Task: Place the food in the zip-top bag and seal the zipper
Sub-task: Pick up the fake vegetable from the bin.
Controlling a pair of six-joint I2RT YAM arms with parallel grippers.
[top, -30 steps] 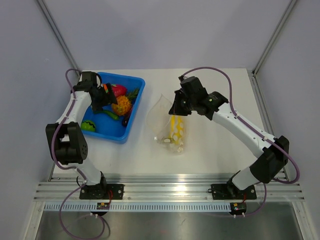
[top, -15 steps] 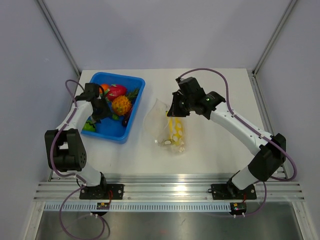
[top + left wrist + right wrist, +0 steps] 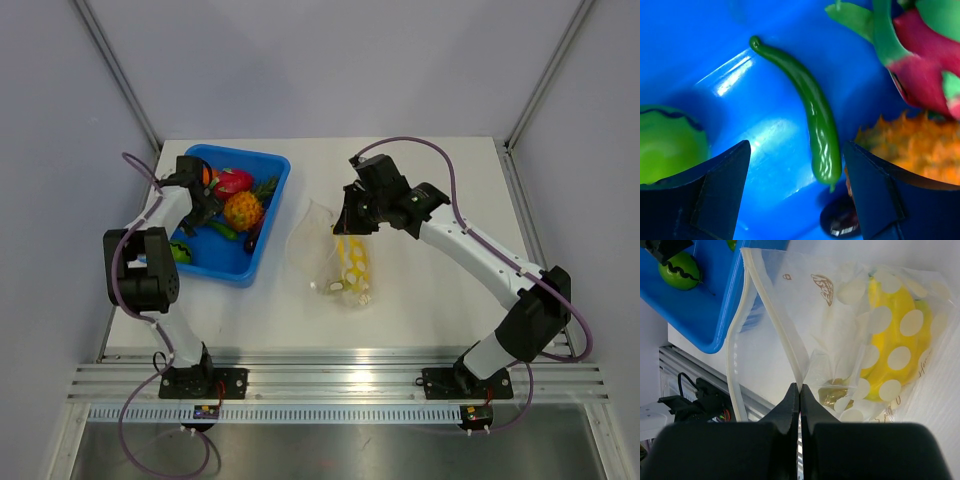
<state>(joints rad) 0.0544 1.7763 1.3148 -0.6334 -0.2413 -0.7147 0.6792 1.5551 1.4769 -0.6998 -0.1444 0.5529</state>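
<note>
The clear zip-top bag (image 3: 322, 250) lies right of the bin with a yellow food piece (image 3: 352, 262) inside, and both show in the right wrist view, bag (image 3: 840, 305) and yellow piece (image 3: 895, 340). My right gripper (image 3: 347, 222) is shut on the bag's mouth edge (image 3: 800, 387), lifting the white zipper strip (image 3: 775, 315). My left gripper (image 3: 204, 212) is open and low inside the bin (image 3: 797, 170). A green pepper (image 3: 812, 110) lies between its fingers, nearer the right one. A pink-red dragon fruit (image 3: 920, 75), an orange pineapple (image 3: 910, 150) and a green round fruit (image 3: 665, 140) lie around it.
The blue bin (image 3: 268, 235) stands at the table's left and holds the remaining food; a dark piece (image 3: 840, 222) lies under the pepper's tip. The bin's corner (image 3: 705, 305) is close to the open bag mouth. Metal rails run along the near edge.
My left arm has swung round and its gripper has shifted within the bin, now over the green pepper. My right gripper has barely moved, still holding the bag.
</note>
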